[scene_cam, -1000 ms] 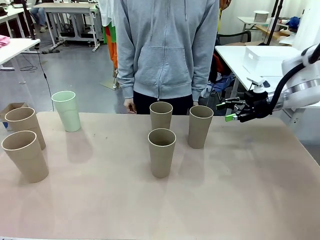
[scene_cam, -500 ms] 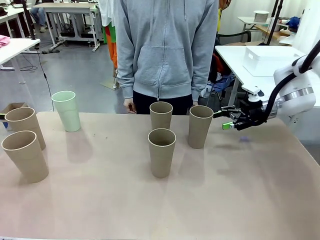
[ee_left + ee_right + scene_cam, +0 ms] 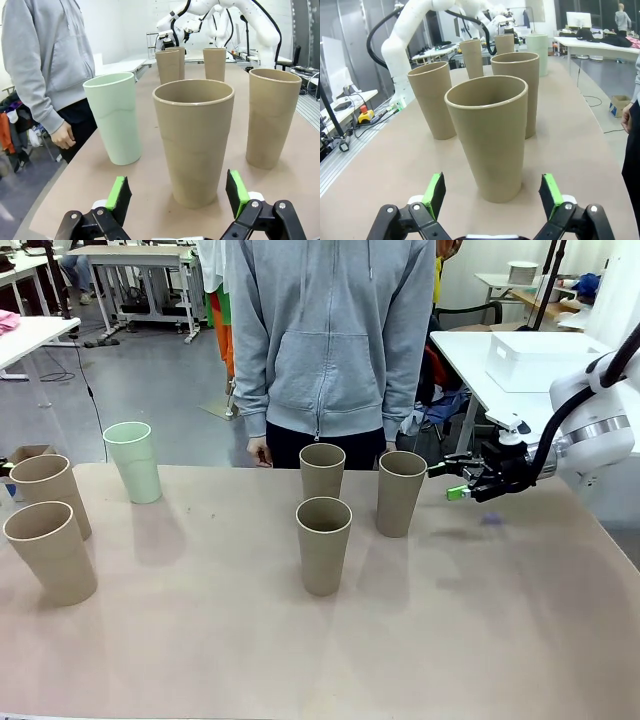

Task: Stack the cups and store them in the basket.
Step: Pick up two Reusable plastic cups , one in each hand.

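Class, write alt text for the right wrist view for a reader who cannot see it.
The right gripper, green-padded fingers open, faces an upright brown paper cup on the table. Four more brown cups and a mint green cup stand behind it.

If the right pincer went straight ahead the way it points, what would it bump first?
Most likely the nearest brown cup, standing right ahead of the open right pincer, in line with the gap between its green pads.
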